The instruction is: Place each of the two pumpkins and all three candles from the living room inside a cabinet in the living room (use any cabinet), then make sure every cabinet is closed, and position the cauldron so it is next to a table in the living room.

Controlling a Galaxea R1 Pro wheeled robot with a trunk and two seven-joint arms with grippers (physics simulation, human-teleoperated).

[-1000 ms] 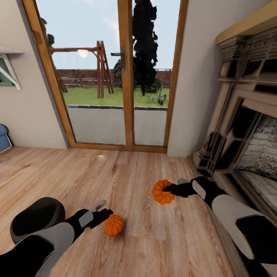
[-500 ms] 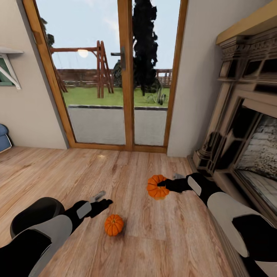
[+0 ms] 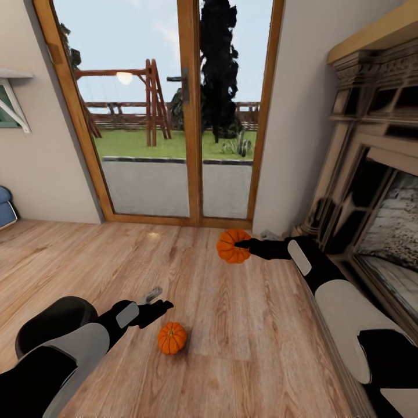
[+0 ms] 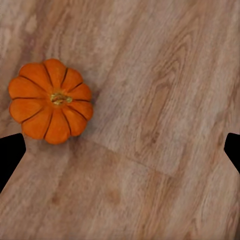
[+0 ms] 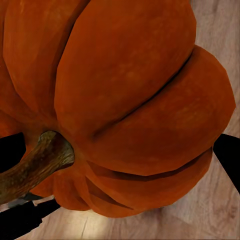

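Pumpkin (image 3: 172,338) on plank floor (image 3: 244,342) under spread left fingers (image 3: 155,303); right fingers (image 3: 247,244) grasping raised pumpkin (image 3: 231,246) by glass doors (image 3: 174,110).

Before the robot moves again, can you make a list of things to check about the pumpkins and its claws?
1. Right claw grips a bright orange ribbed pumpkin: ok, it hangs above the wooden plank floor.
2. Second small orange pumpkin picked up: not ok, it sits on the floor.
3. Left claw ready to grab: ok, open, with nothing in it.
4. Left claw lined up over the floor pumpkin: not ok, the pumpkin lies off to one side.
5. Cabinet within reach: cannot tell.
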